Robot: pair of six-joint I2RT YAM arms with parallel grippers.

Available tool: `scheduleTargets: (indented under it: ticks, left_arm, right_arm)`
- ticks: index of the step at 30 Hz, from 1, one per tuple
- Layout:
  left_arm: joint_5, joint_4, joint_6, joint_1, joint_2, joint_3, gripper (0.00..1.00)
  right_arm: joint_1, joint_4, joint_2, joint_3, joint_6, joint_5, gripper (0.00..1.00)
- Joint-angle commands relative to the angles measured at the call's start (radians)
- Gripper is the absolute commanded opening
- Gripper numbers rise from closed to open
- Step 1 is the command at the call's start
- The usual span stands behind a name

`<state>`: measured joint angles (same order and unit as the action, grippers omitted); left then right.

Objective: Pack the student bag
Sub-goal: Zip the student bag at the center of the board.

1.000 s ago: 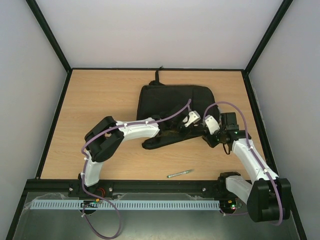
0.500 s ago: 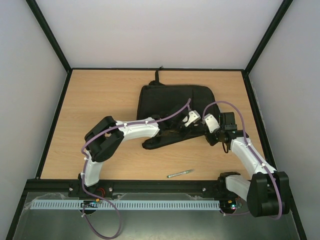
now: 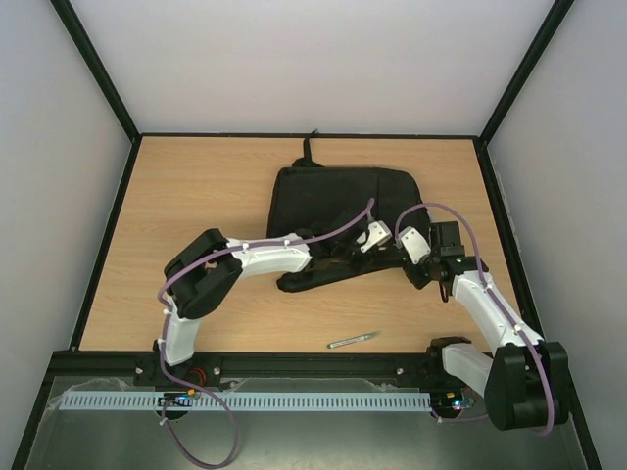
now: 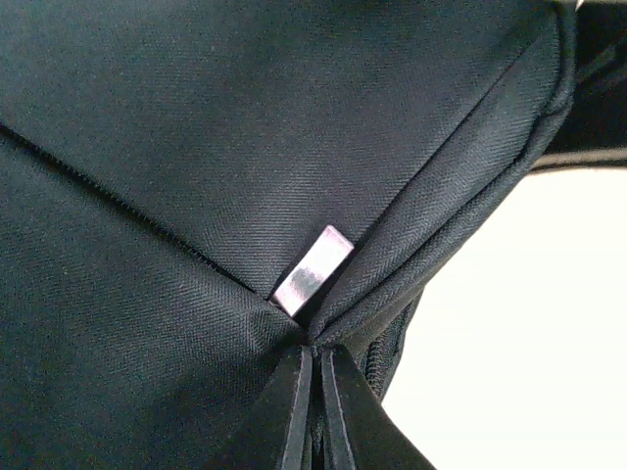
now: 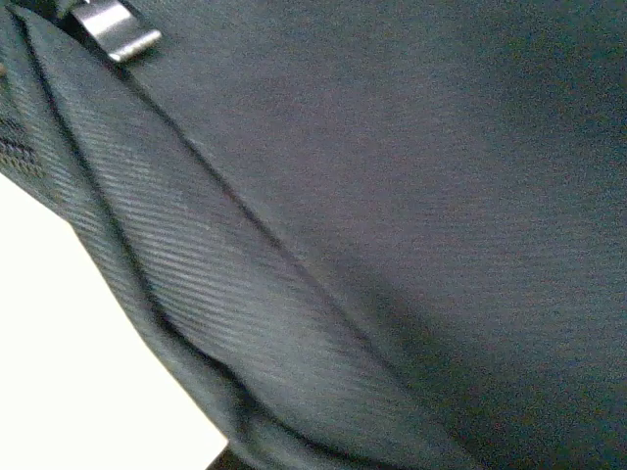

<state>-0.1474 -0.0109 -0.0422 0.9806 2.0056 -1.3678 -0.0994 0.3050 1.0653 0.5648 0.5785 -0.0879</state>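
Note:
The black student bag (image 3: pixel 338 196) lies flat in the middle of the table. My left gripper (image 3: pixel 382 247) is at its near right corner. In the left wrist view the black fingers (image 4: pixel 294 392) are pressed together on a fold of bag fabric (image 4: pixel 196 147), just below a silver zipper pull (image 4: pixel 313 270). My right gripper (image 3: pixel 406 257) is at the same corner. Its wrist view is filled with bag fabric (image 5: pixel 392 196) and a silver pull (image 5: pixel 116 27), and its fingers are hidden. A silver pen (image 3: pixel 353 340) lies on the table near the front edge.
The wooden table (image 3: pixel 196 196) is ringed by a black frame and white walls. The bag's handle loop (image 3: pixel 312 147) points to the back edge. Both arms crowd the bag's right front corner.
My right wrist shifted slightly left and then back at the bag's corner. The left arm, the bag and the pen have stayed in place.

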Motion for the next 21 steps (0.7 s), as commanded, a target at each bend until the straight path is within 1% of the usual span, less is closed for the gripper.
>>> scheduleTargets:
  ticks: [1, 5, 10, 14, 16, 18, 21]
  left_arm:
    - [0.042, -0.009, 0.042, -0.008, -0.077, 0.077, 0.02]
    - [0.068, -0.019, 0.052, -0.008, -0.118, 0.157, 0.02]
    - [0.094, -0.047, 0.049, -0.008, -0.214, 0.275, 0.02]
    - [0.159, -0.036, 0.049, -0.008, -0.305, 0.374, 0.02]
    - [0.204, -0.005, 0.041, -0.008, -0.360, 0.421, 0.02]
    - [0.247, 0.002, 0.026, -0.007, -0.433, 0.489, 0.02]
    - [0.295, 0.004, 0.010, -0.008, -0.540, 0.593, 0.02]
  right_arm:
    - [0.011, 0.135, -0.039, 0.007, 0.101, 0.067, 0.01]
    - [0.030, 0.169, -0.043, 0.004, 0.150, 0.088, 0.01]
    - [0.041, 0.177, -0.033, 0.012, 0.185, 0.115, 0.01]
    - [0.041, 0.191, -0.015, 0.042, 0.184, 0.114, 0.01]
    - [0.036, 0.218, -0.027, 0.060, 0.176, 0.073, 0.01]
    - [0.004, 0.249, -0.058, 0.072, 0.159, 0.031, 0.01]
    - [-0.094, 0.291, -0.084, 0.084, 0.130, -0.003, 0.01]
